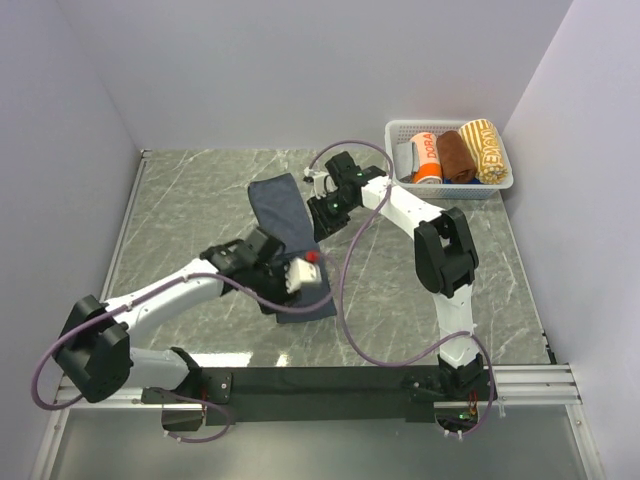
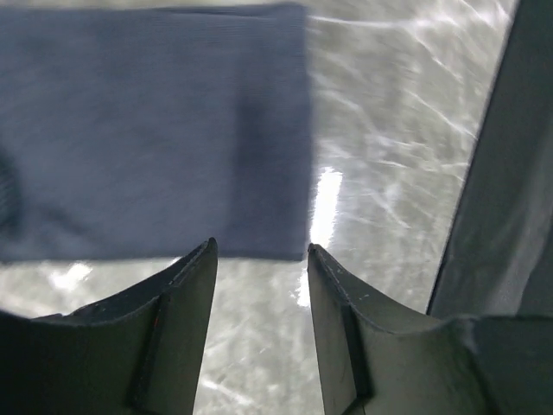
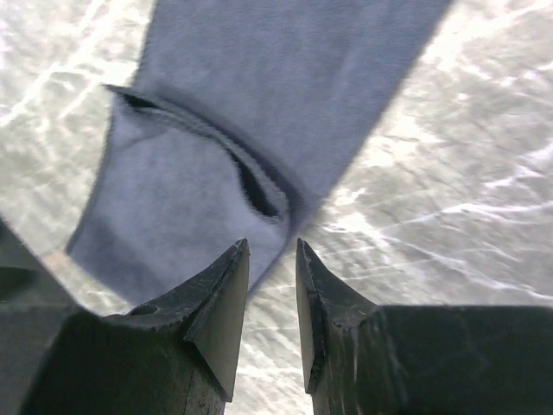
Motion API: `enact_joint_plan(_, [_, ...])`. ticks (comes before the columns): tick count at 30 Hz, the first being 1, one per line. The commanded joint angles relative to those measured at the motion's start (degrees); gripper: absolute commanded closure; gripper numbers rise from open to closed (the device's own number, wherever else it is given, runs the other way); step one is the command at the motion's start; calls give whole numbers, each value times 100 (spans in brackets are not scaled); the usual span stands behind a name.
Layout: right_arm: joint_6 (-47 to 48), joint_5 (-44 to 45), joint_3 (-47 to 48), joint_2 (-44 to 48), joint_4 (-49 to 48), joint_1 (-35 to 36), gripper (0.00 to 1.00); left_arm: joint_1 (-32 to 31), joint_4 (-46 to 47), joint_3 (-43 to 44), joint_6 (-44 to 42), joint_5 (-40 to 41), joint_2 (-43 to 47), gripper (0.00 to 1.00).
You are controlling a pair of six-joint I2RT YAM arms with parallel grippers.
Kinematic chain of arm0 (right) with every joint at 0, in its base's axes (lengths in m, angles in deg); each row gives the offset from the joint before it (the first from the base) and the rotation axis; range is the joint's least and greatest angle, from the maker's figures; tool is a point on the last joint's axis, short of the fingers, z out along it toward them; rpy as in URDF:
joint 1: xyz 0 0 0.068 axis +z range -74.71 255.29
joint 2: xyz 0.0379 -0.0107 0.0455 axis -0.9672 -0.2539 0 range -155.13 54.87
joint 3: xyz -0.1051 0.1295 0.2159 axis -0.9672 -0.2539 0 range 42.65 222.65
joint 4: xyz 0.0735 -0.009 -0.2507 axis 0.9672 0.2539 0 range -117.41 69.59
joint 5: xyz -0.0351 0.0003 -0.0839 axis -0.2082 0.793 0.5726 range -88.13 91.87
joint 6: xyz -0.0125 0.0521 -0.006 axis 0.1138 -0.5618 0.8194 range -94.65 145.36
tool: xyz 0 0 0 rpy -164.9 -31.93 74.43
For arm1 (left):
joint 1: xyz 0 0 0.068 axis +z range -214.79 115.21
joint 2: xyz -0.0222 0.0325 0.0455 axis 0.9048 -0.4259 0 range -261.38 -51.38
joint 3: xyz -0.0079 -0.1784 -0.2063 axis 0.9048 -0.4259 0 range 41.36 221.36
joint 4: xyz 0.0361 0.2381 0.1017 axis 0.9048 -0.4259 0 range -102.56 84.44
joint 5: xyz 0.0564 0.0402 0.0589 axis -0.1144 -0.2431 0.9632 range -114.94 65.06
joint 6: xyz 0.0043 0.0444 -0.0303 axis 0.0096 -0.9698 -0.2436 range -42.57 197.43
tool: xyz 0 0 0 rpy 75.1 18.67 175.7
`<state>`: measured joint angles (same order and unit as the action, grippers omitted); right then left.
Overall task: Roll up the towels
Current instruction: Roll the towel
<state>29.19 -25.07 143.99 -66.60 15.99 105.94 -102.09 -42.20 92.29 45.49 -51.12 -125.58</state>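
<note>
The navy-blue towel (image 1: 278,205) lies flat as a long strip running from near the far edge of the table toward the near side. My left gripper (image 1: 303,278) hovers over its near end. In the left wrist view the towel (image 2: 155,130) fills the upper left, and my left gripper (image 2: 261,251) is open and empty at the towel's edge. My right gripper (image 1: 322,215) is at the towel's right edge, about midway along its length. In the right wrist view the towel (image 3: 285,86) shows a folded-over layer, and my right gripper (image 3: 271,246) is open and empty just short of that fold.
A white lattice basket (image 1: 400,128) stands at the far right corner, holding an orange-and-white roll (image 1: 426,158), a brown roll (image 1: 457,157) and a yellow roll (image 1: 488,150). White walls close in the left, far and right sides. Purple cables loop around both arms.
</note>
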Motion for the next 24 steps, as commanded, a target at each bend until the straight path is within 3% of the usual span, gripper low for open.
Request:
enact_joint_plan(1, [-120, -452, -17, 115, 90, 2, 64, -698, 447, -189, -23, 735, 28, 48])
enact_joint_plan(6, [-155, -400, -202, 176, 55, -103, 64, -1209, 957, -383, 197, 1175, -516, 49])
enact_joint_plan(19, [-243, -496, -308, 124, 134, -587, 64, -1473, 1476, -629, 83, 1457, -1273, 51])
enact_joint_plan(22, [-225, -488, -308, 115, 143, -639, 64, -1464, 1389, -620, 74, 1440, -1405, 69])
enact_joint_plan(23, [-225, -505, -299, 132, 151, -648, 64, -1464, 1336, -559, 66, 1396, -1370, 83])
enact_joint_plan(24, [-217, -514, -299, 132, 160, -666, 64, -1464, 1266, -533, 83, 1230, -1318, 89])
